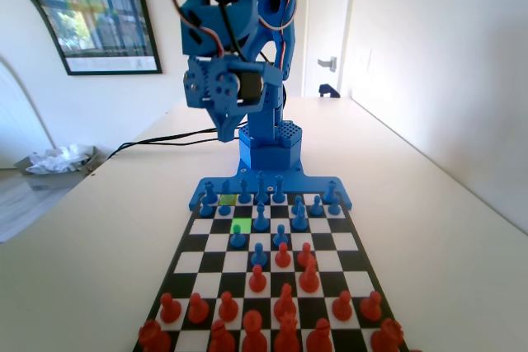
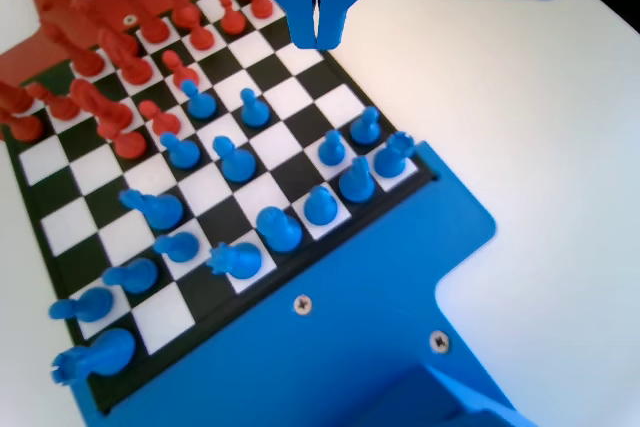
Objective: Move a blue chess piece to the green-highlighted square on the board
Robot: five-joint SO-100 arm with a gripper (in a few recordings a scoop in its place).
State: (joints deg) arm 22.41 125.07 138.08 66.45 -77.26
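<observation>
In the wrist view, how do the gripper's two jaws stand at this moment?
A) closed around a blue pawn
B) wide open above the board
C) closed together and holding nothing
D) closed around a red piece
C: in the wrist view the gripper hangs above the board with its jaws pressed together and no piece between them.

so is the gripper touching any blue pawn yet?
Apart. In the fixed view the gripper hangs well above the board, clear air below its tip; the wrist view shows its jaws closed and empty.

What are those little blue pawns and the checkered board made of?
The blue pawns look like moulded or printed plastic: uniform colour, soft sheen on the rounded heads. The board seems a thin, flat, smooth sheet with printed squares; its material is unclear.
</observation>
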